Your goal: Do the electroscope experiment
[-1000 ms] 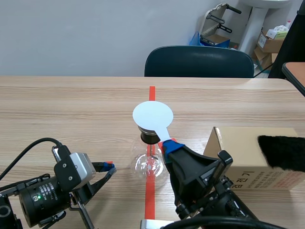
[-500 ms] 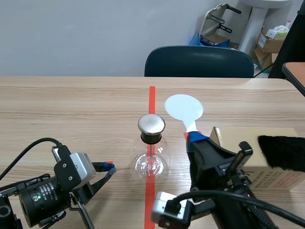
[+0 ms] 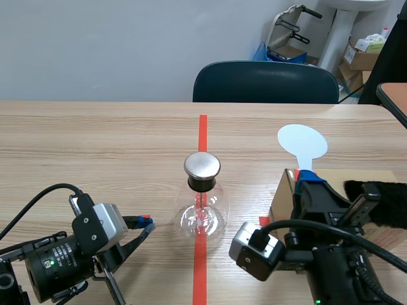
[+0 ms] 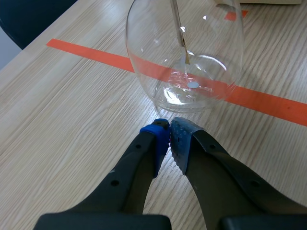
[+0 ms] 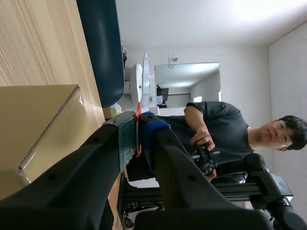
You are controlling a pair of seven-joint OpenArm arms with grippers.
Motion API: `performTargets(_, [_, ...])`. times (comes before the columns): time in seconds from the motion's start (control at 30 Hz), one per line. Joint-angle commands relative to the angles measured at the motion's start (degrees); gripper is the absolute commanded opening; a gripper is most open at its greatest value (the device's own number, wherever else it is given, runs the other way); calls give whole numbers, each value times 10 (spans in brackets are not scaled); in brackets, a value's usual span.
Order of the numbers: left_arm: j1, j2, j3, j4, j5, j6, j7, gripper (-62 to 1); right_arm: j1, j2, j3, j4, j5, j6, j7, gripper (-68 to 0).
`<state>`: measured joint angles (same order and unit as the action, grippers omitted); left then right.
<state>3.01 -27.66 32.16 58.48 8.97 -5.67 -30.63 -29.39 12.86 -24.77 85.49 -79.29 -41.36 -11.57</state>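
The electroscope (image 3: 202, 215), a round glass flask with a metal cap (image 3: 202, 165), stands upright on the orange-red tape line (image 3: 202, 127) near the middle of the table (image 3: 95, 146). Through the glass the left wrist view shows a thin rod (image 4: 178, 24) hanging down inside; I can't make out how its leaves sit.

The left gripper (image 4: 169, 134) rests low on the table just beside the flask's base, its fingers pressed together on nothing.

Off to the right, the right gripper (image 3: 306, 175) is clamped on the stem of a white disc wand (image 3: 302, 141), disc held out level toward the far side of the table, above the cardboard box (image 3: 282, 200) and well apart from the cap. A black fur cloth (image 3: 381, 203) lies on the box beside it.

The step looks like moving the disc away from the cap, then back over it. I'd bring it in level above the cap without knocking the flask.
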Motion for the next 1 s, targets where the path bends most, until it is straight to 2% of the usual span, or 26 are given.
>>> performTargets(0.0, [0,-2,-4,4,-1,1,-9,-554,8,2,4,14,0,-35,19,-658])
performTargets(0.6, [0,-4,-4,4,-1,4,-9,-554,8,2,4,14,0,-35,236,-658])
performTargets(0.97, [0,-8,-4,4,-2,4,-13,-554,8,2,4,14,0,-35,304,-658])
